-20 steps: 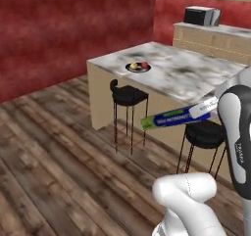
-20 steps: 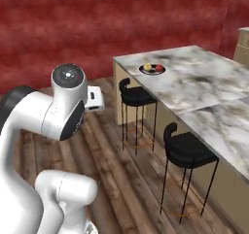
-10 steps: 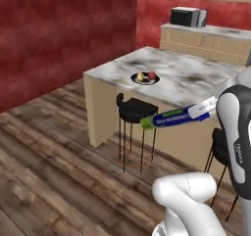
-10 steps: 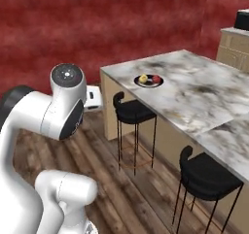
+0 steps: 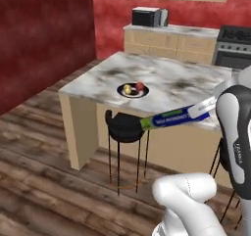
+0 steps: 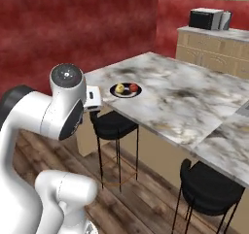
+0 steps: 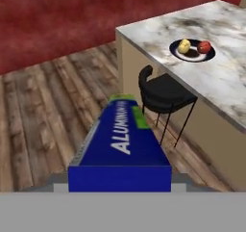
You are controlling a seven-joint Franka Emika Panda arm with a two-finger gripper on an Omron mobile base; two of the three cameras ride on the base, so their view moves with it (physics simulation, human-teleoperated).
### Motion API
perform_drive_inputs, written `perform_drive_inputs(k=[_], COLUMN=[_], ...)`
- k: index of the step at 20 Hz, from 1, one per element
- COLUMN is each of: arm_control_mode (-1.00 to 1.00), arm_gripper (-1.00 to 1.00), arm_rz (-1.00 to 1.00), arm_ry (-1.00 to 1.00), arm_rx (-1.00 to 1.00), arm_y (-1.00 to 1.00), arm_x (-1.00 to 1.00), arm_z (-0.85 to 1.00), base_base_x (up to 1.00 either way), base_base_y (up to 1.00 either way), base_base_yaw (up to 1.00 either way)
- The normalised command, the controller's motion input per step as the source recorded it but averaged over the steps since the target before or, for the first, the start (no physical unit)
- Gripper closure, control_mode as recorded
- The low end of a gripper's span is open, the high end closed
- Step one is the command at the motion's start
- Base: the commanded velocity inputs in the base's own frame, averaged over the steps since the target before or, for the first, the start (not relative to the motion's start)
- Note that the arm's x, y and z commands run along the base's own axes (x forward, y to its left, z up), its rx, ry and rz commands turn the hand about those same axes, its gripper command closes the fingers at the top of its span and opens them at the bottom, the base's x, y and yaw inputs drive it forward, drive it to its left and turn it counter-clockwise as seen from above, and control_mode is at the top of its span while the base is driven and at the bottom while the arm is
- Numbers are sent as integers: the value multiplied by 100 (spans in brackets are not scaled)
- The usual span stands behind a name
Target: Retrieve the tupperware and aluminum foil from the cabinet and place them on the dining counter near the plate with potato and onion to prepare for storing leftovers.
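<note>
We hold the aluminum foil (image 5: 169, 118) clamped in our gripper (image 5: 208, 106) beside the dining counter (image 5: 166, 78), near the plate (image 5: 133, 89).

A dark plate (image 5: 133, 90) sits on the marble dining counter (image 5: 186, 81).

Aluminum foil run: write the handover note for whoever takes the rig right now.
Gripper: shut on the aluminum foil, which sticks out level ahead of the hand, green end forward.
Dining counter: just ahead of the base, stools tucked under it. The plate, holding a yellowish and a red item, sits near its closest corner.
Tupperware: no sign of it on the counter top as seen here.
Done: foil is out of the cabinet and carried up to the counter.
Left: set the foil beside the plate, then bring the tupperware there too.
</note>
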Motion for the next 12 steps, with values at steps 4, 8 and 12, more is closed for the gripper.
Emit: perform_drive_inputs(k=[4,8,12], arm_control_mode=[100,100,100], arm_gripper=[100,100,100], arm_rz=[0,0,0], arm_ry=[0,0,0], arm_rx=[0,0,0], arm_y=[0,0,0], arm_x=[0,0,0], arm_z=[0,0,0], base_base_x=[89,90,84], base_base_y=[46,51,37], base_base_yaw=[-34,-29,-26])
